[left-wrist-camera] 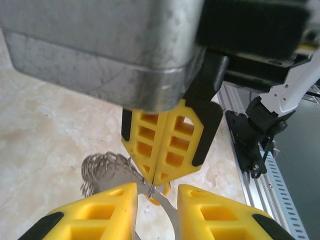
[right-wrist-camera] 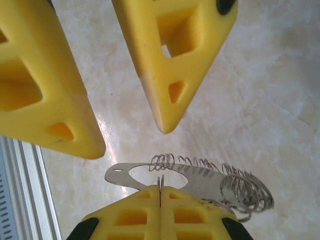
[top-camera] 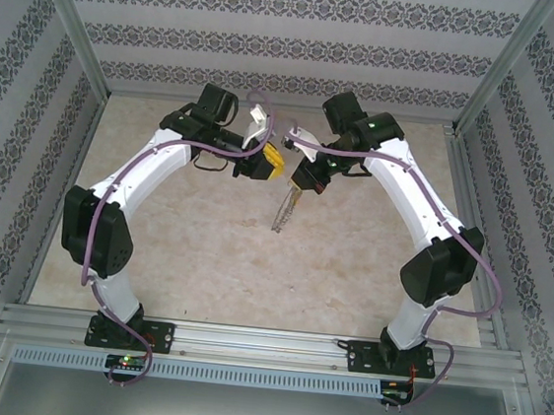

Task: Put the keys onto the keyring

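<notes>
At lower centre of the right wrist view, the right gripper [right-wrist-camera: 160,190] is pinching the keyring [right-wrist-camera: 200,182], fingers pressed together. The keyring's small rings [right-wrist-camera: 245,192] are trailing toward the lower right. The left gripper [right-wrist-camera: 130,140] is hovering just above, at upper centre, fingers spread and gripping nothing. Both are hanging over the table [top-camera: 202,259].

Pale marbled table [top-camera: 202,259], glossy beige surface

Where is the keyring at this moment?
In the right wrist view, the keyring is pinched in the shut right gripper at the bottom edge, directly facing the open left gripper.
</notes>
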You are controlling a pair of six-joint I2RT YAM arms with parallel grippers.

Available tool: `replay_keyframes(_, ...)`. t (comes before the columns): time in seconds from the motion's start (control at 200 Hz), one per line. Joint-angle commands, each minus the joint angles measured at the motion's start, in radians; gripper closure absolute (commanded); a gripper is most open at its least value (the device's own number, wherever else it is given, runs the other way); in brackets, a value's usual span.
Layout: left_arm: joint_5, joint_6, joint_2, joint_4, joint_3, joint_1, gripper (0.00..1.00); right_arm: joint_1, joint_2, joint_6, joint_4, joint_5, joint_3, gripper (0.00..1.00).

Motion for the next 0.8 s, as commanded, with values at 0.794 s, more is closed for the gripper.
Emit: replay_keyframes(0.794,0.085,0.014,0.090,0.051,0.003,-0.063,0.75,0.012,-0.072,-0.055,-0.005,-0.086,0.001,1.00)
